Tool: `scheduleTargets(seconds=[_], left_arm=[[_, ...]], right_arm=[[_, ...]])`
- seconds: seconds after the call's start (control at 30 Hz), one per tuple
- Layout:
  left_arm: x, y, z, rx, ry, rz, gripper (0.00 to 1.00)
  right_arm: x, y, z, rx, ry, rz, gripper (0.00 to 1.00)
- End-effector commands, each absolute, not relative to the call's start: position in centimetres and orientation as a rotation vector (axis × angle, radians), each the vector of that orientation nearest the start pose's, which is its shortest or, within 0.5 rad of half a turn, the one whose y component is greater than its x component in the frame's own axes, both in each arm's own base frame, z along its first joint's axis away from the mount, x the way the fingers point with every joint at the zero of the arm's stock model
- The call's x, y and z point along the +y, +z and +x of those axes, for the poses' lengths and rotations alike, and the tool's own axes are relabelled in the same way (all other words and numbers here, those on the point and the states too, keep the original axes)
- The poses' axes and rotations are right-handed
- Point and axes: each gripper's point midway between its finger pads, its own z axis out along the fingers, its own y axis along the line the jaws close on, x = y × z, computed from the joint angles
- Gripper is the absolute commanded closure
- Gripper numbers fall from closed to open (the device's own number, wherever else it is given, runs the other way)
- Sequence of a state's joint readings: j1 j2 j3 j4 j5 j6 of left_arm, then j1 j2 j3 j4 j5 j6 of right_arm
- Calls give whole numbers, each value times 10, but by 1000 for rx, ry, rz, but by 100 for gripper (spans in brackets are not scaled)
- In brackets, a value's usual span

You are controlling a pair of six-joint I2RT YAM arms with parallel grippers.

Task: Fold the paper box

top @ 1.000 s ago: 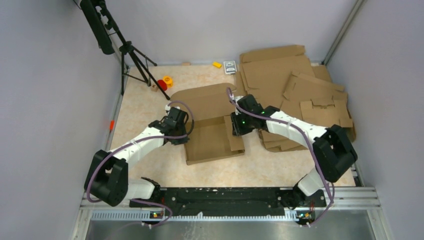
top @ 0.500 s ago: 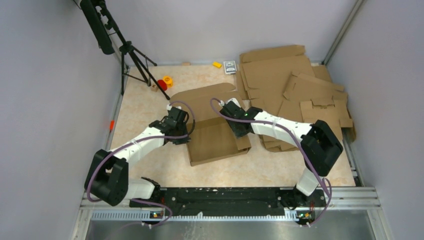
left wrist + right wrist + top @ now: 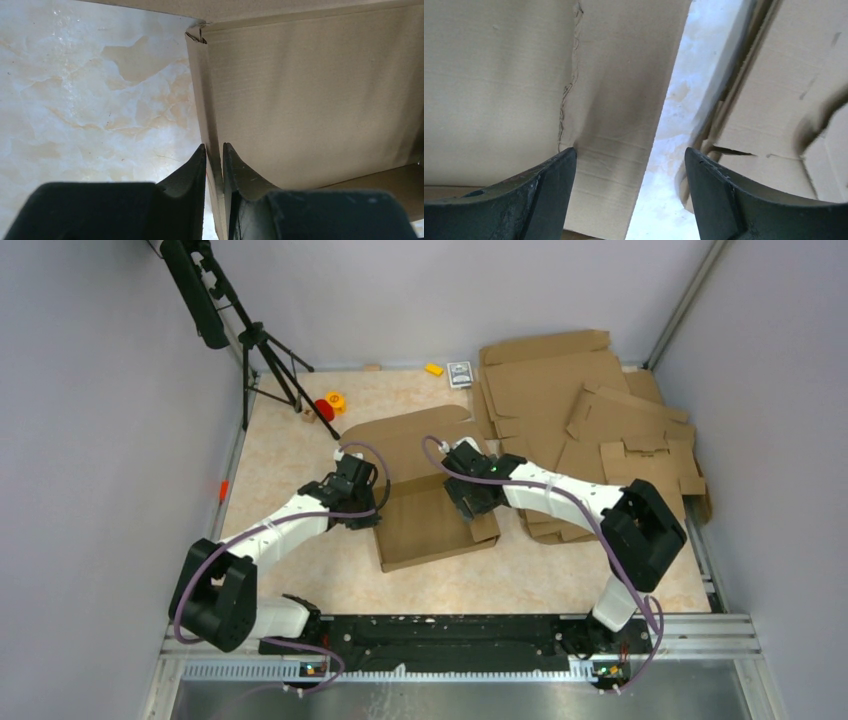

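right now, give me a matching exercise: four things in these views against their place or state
Things:
1. left gripper
2. right gripper
3. cardboard stack
4. tripod

Place or state:
a. piled at far right
b. shut on the paper box side wall
c. standing at far left
d. open above the box's right side

Pairs: 1-b, 2-d, 3-a, 4-c

Black tripod point(image 3: 257, 337) back left; red object point(image 3: 324, 409) near its foot; cardboard blanks point(image 3: 560, 390) stacked back right
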State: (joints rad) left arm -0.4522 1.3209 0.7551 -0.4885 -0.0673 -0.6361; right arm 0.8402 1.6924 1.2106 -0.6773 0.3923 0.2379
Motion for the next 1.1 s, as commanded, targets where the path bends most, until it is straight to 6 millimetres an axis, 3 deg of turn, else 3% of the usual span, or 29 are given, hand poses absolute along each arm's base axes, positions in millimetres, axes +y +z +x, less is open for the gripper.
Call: scheduleTargets(seconds=[0.0,0.2,0.33,0.47,0.63,0.9,1.07], left_arm=[[-140,54,257,2620,-306,-252,80],[-139,53,256,2622,-302,-249,80],[-140,52,256,2627,-306,-246,80],[-144,51,255,2629,-332,-241,79],[-145,51,255,2629,-344,-257,79],[-144,52,254,2626,-342,-258,79],[-146,52,254,2627,-353,-253,79]], right_arm=[[233,67,278,2550,-37,-654,23],[223,49,282,2586,28,-618,32],[218,46,287,2578,9,-597,44],[213,42,298,2559,-78,-560,55],[210,37,305,2539,-213,-553,59],[194,35,309,2499,-365,-520,100],[195,38,310,2490,-351,-505,97]])
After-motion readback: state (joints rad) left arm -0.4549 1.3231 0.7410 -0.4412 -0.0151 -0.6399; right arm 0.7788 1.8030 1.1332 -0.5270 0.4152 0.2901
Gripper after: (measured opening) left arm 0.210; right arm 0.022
